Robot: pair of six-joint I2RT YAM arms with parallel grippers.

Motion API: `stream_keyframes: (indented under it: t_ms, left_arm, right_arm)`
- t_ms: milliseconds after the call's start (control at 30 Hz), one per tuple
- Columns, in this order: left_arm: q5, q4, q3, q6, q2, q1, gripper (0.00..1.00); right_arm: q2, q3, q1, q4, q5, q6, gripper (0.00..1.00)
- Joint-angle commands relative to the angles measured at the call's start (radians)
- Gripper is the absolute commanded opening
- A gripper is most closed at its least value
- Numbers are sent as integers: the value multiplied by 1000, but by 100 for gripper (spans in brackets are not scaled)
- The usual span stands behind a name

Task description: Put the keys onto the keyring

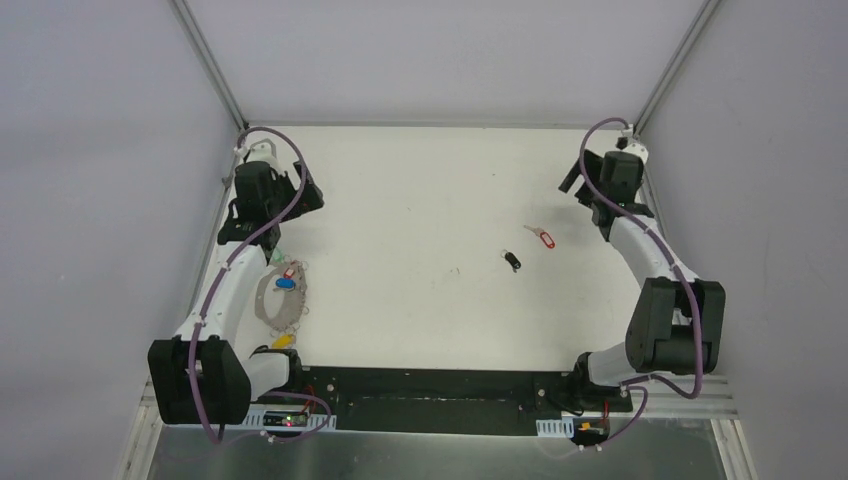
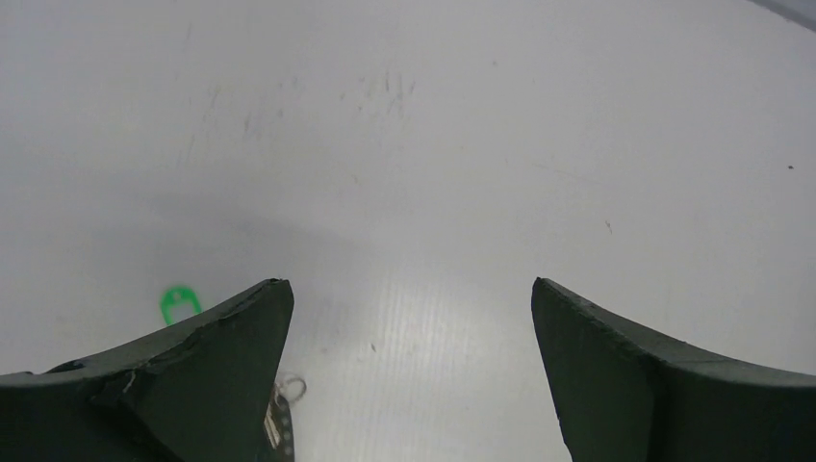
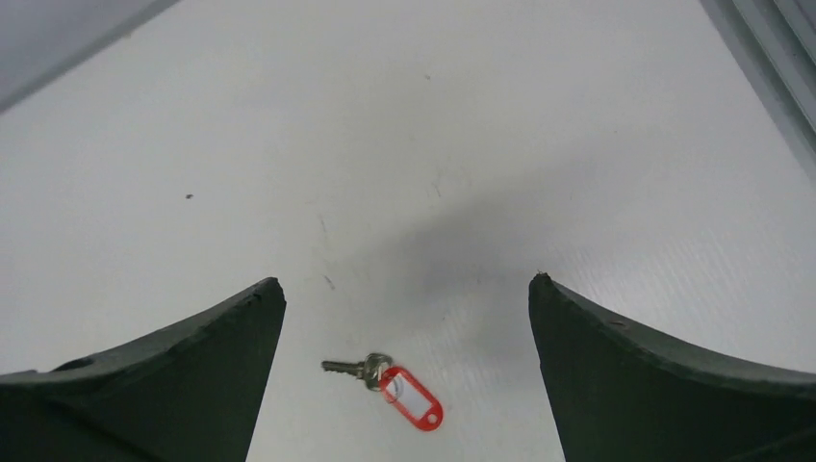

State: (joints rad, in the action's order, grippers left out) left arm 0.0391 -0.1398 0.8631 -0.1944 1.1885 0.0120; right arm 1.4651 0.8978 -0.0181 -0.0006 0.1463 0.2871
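Top view: white counter (image 1: 420, 180), walled on three sides, arm bases at the near edge. Left arm hugs the left edge, right arm the right edge; the broad middle between them is open.

Left claw (image 1: 303, 192) sits at the far-left corner, right claw (image 1: 572, 180) at the far-right corner, both off the surface.

Keyring (image 1: 280, 308) lies flat close to the left edge, just beside the left forearm. Coloured heads cluster on or at the hoop: red (image 1: 290, 272), blue (image 1: 285, 283), yellow (image 1: 283, 341). Cannot tell which are threaded. A green tag (image 1: 277, 255) lies just beyond the hoop.

Two loose pieces right of centre, well apart from the keyring: red key (image 1: 541, 237) and, nearer the bases, a dark key (image 1: 512, 261).

Left wrist view: left claw (image 2: 409, 283) spread wide, holding nothing, bare counter between the fingers. The green tag (image 2: 178, 304) shows left of the left finger; a small wire loop (image 2: 292, 389) peeks beside that finger. Most of the hoop itself is out of this view.

Right wrist view: right claw (image 3: 405, 279) spread wide, holding nothing. The red key (image 3: 409, 395) lies between the fingers at the bottom, metal blade pointing left, a detail the top view blurs. The counter's edge rail (image 3: 770, 58) crosses the upper right corner.
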Motion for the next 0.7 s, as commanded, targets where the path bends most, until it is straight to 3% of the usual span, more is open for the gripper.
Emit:
stream_keyframes:
  t_ms: [0,133,267,500,667]
  left_arm:
    - [55,-388,27,-213,-44,-8,99]
    - [103,-484,8,-267,-99,-2,89]
    - [86,-570,-18,-313,-133,7,87]
    - [-72,-678,-45,-387,-75,38,87]
    - [-222,-749,-42,-420,23,64,90]
  right_arm:
    - [-51,143,-31,-503,-116,226,100]
    - [-102,67,-39,-560,-399,258,100]
    - [-150,-44,-43,-602,-597,267,100]
    - [-311,-211,-43,-562,-728,312,100]
    - [-357,-208,-42,-552,-834,299,100]
